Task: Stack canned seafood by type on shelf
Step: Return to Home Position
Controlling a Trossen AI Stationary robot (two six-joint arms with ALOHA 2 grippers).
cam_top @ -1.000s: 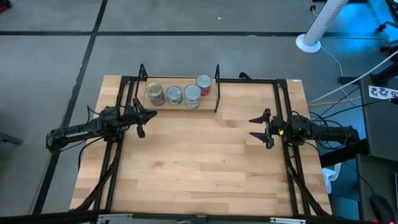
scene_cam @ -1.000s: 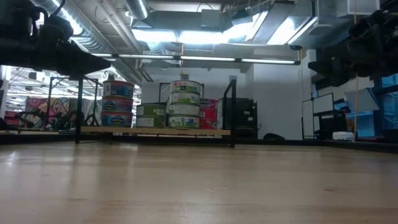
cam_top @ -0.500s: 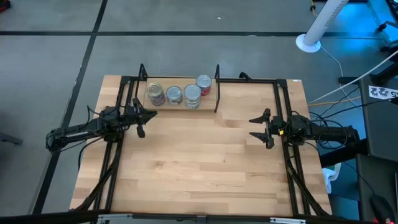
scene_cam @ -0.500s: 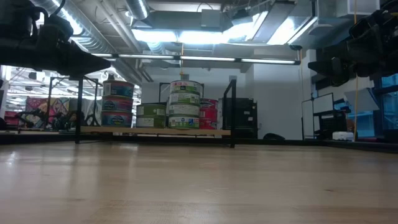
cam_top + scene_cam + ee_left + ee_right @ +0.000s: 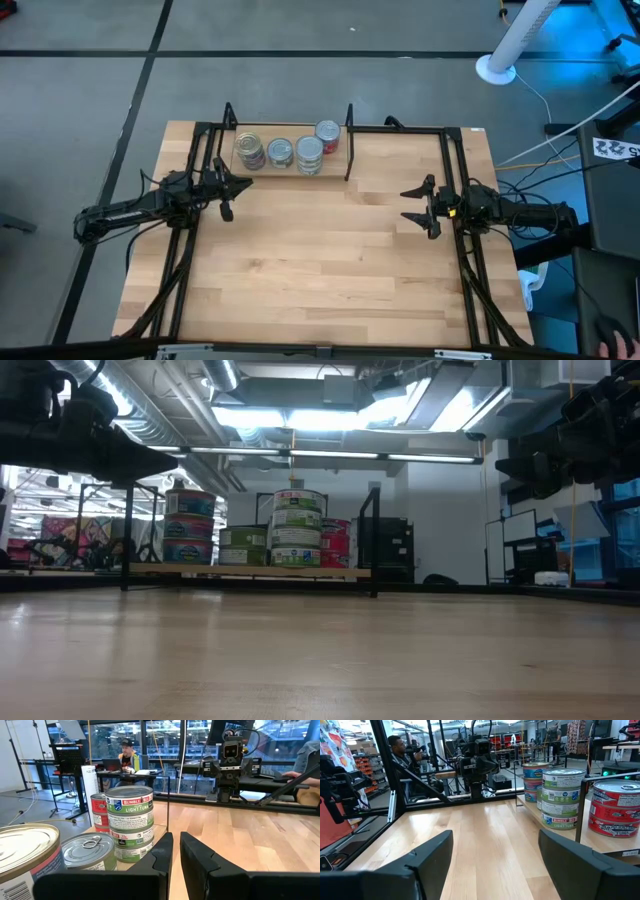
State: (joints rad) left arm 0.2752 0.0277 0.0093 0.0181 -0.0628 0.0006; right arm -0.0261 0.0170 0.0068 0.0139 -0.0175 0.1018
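Left end effector (image 5: 240,184), fingers closed almost together and grasping nothing, hangs above the worktop (image 5: 320,265) near its left edge, just in front of the shelf (image 5: 337,163) at that shelf's left end. Right end effector (image 5: 404,204), spread wide and released, hangs near the right edge, well apart from the shelf. Open wood runs between them and on to the near edge. The canned seafood (image 5: 281,152) stands in four stacks on the shelf at the far edge, toward the far-left corner. Three stacks line the shelf's front edge. The red-labelled stack (image 5: 327,133) sits farther back, beside the right black upright (image 5: 348,140).
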